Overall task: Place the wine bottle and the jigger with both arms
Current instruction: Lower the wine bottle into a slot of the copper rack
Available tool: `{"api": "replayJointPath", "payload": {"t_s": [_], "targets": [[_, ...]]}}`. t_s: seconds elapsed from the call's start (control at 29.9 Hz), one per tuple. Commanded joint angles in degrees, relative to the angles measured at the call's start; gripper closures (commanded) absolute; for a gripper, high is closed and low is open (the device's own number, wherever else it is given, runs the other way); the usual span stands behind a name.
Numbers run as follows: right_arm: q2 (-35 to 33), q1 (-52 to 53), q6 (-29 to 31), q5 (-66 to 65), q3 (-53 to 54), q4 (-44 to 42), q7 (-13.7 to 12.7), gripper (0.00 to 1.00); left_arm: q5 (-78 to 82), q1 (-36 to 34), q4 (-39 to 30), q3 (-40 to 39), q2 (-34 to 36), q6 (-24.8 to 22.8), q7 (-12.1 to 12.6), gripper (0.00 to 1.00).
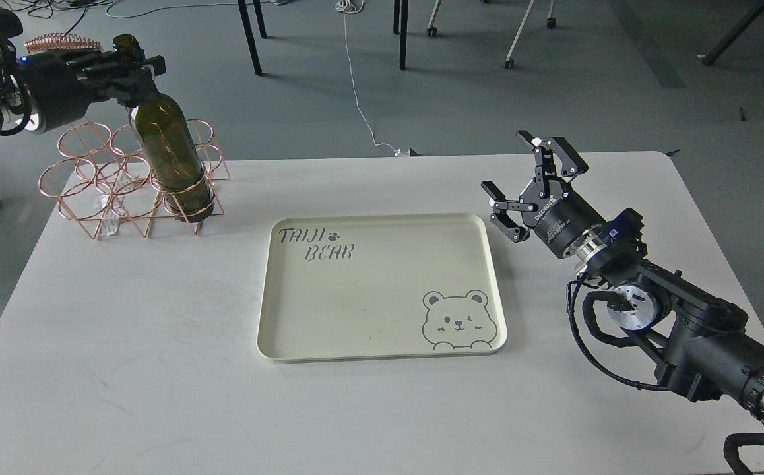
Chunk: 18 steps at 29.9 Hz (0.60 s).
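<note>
The dark olive-green wine bottle (167,155) stands tilted in the front right ring of a copper wire rack (95,181) at the table's far left. My left gripper (128,66) is shut on the bottle's neck, just under its mouth. My right gripper (532,183) is open and empty, a little above the table, right of the tray's far right corner. The jigger is out of view.
A cream tray (382,346) printed with "TAIJI BEAR" and a bear face lies in the middle of the white table (158,369). Chair and table legs stand on the floor beyond, with a white cable (355,86).
</note>
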Motion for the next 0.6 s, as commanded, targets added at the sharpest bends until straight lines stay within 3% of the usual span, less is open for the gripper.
{"api": "replayJointPath", "payload": {"t_s": [0.0,0.23,0.57], "targets": [[0.00,-0.05,0.00,-0.06,0.00,0.00,0.00,0.01,-0.01,0.51,0.51,0.00,0.00,-0.01,-0.02,0.69],[0.17,-0.05,0.00,-0.06,0.00,-0.09,0.00,0.01,-0.09,1.13,0.77,0.00,0.00,0.08,-0.02,0.64],[0.09,-0.05,0.00,-0.06,0.00,-0.08,0.00,0.01,-0.09,1.21,0.77,0.00,0.00,0.08,-0.02,0.29]]}}
